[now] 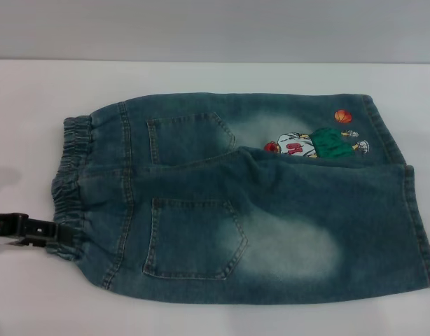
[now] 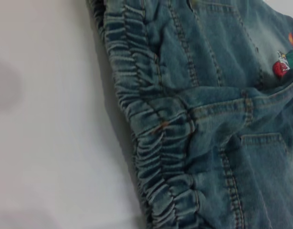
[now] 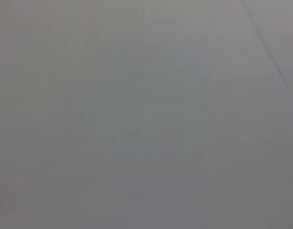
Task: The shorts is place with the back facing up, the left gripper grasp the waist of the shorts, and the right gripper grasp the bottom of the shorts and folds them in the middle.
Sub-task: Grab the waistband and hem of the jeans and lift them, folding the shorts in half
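The shorts (image 1: 257, 210) lie flat on the white table (image 1: 33, 301), back up, with two patch pockets showing. The ruffled waist of the shorts (image 1: 71, 182) is at the left. The flat leg hems, the bottom of the shorts (image 1: 418, 217), are at the right, near the cartoon print (image 1: 316, 143). My left gripper (image 1: 50, 232) sits low at the left edge, its tip right at the near end of the waistband. The left wrist view shows the waistband (image 2: 151, 143) close up. My right gripper is out of view.
The table's far edge (image 1: 215, 61) meets a grey wall behind the shorts. Bare white table lies left of the waistband (image 2: 51, 119) and along the front. The right wrist view shows only a plain grey surface (image 3: 146, 114).
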